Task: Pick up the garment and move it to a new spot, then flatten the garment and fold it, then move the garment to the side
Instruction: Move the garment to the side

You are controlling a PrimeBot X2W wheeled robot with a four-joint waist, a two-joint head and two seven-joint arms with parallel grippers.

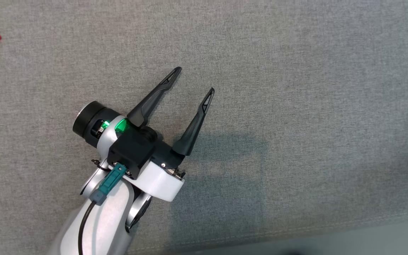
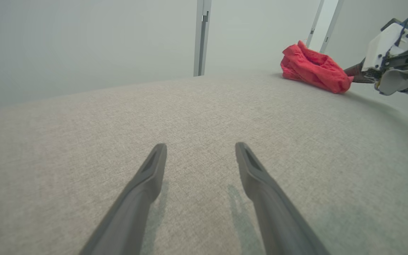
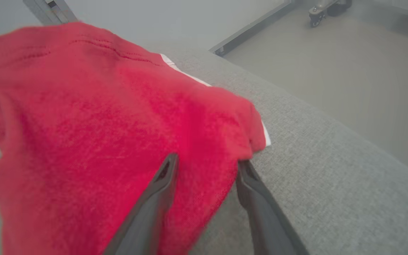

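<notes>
One red garment [image 2: 312, 67] lies by the surface [image 2: 190, 113] edge, upper right. My right hand [image 3: 207, 161] is spread at its hem, and my left hand [image 1: 194, 79] is spread over open grey.

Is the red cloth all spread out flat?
No, bundled up: the cloth sits as a small lumpy heap with folds.

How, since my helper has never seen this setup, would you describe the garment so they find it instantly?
Start from the wide grey fabric surface. Near its edge, by the right pincer, lies the garment: a bunched heap of cloth. It is the one bright red thing by that pincer.
</notes>
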